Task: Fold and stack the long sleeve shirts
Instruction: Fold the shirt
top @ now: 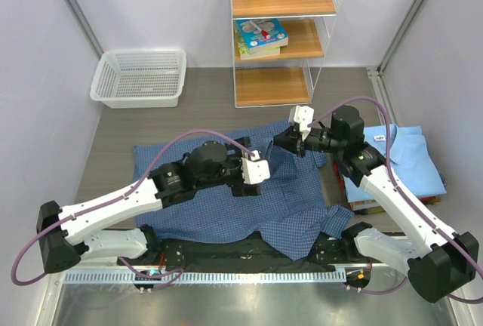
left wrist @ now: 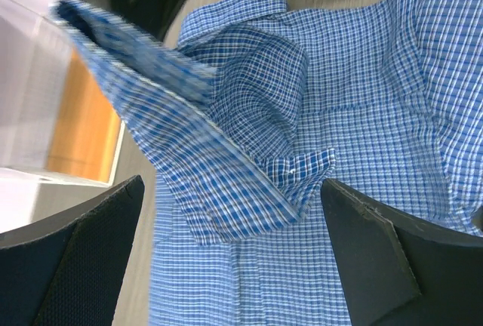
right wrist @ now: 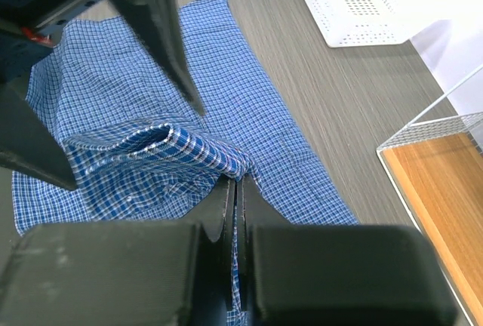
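While the right gripper is pressed together on a raised fold of the dark blue checked shirt, the left gripper hangs spread wide just over the same cloth, holding nothing. The pinched fold stands lifted off the rest of the garment. The checked shirt lies rumpled and spread out directly in front of the shelf unit. The light blue shirt lies folded in front of the shelf unit and off to its right. Folding the checked shirt looks to be the step in hand, and at an early stage. The next move calls for closing the free left pincer on the raised cloth beside the right gripper.
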Controlling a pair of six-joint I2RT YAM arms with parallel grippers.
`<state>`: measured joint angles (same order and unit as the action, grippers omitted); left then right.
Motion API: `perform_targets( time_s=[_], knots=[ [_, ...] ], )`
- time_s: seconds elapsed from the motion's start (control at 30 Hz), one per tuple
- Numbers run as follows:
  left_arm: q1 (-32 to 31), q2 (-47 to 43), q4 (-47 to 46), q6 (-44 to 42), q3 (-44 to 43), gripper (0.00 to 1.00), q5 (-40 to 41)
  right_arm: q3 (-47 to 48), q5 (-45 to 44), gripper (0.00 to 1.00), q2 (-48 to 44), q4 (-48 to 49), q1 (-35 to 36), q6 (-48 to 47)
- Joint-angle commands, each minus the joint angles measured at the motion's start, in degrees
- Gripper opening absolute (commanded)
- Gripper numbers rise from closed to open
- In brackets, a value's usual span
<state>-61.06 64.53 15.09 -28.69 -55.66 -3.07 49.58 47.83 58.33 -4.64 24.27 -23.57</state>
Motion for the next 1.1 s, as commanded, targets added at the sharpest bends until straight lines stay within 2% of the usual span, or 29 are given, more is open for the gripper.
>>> perform_targets(
  time_s=[0.0, 0.17, 0.27, 0.33, 0.57, 0.63, 0.73, 0.8, 0.83, 0.93, 0.97, 1.03, 1.07],
  knots=[
    [-3.0, -2.8, -3.0, -5.2, 2.5, 1.00, 5.0, 0.3, -1.1, 0.01, 0.7, 3.8, 0.2, 1.7],
    [-6.3, -5.5, -2.4, -9.8, 5.4, 1.00, 4.1, 0.6, -2.1, 0.01, 0.9, 3.7, 0.2, 1.5],
    [-7.1, -6.7, -2.7, -12.4, 7.9, 1.00, 7.2, 0.8, -2.0, 0.01, 1.0, 3.6, 0.2, 1.3],
    [-8.3, -4.3, -7.3, -12.5, 8.6, 1.00, 13.0, 0.8, -1.6, 0.01, 1.2, 3.9, 0.2, 2.0],
    [-9.2, 3.6, -24.5, -15.2, 7.7, 1.00, 21.6, 0.0, -1.1, 0.01, 1.0, 4.3, 0.1, 2.7],
    [-9.2, 4.4, -26.3, -15.4, 6.8, 1.00, 23.2, -0.1, -0.8, 0.01, 0.7, 4.3, 0.1, 2.7],
    [-9.0, 4.6, -25.7, -13.7, 3.5, 1.00, 23.8, -0.3, 0.4, 0.01, 0.5, 3.9, 0.2, 1.3],
    [-8.9, 4.3, -22.1, -10.5, 0.2, 0.98, 23.7, -0.5, 0.6, 0.01, -0.1, 3.8, 0.2, 0.7],
    [-8.8, 4.3, -20.5, -9.1, -0.8, 0.94, 23.6, -0.5, 0.5, 0.01, -0.2, 3.7, 0.2, 0.5],
    [-7.6, 3.1, -13.7, -3.1, -4.2, 0.69, 20.2, -0.4, 0.6, 0.01, -0.6, 2.3, 0.2, -0.6],
    [-7.2, 2.8, -12.3, -2.3, -4.6, 0.49, 18.7, -0.5, 0.8, 0.01, -0.8, 2.2, 0.2, -0.7],
    [-7.1, 2.4, -9.6, -2.3, -4.7, 0.36, 16.8, -0.5, 1.7, 0.01, -1.4, 1.8, 0.2, -1.1],
    [-6.8, 2.4, -8.3, -2.3, -4.7, 0.24, 16.0, -0.5, 1.9, 0.01, -1.7, 2.1, 0.3, -1.1]
  ],
)
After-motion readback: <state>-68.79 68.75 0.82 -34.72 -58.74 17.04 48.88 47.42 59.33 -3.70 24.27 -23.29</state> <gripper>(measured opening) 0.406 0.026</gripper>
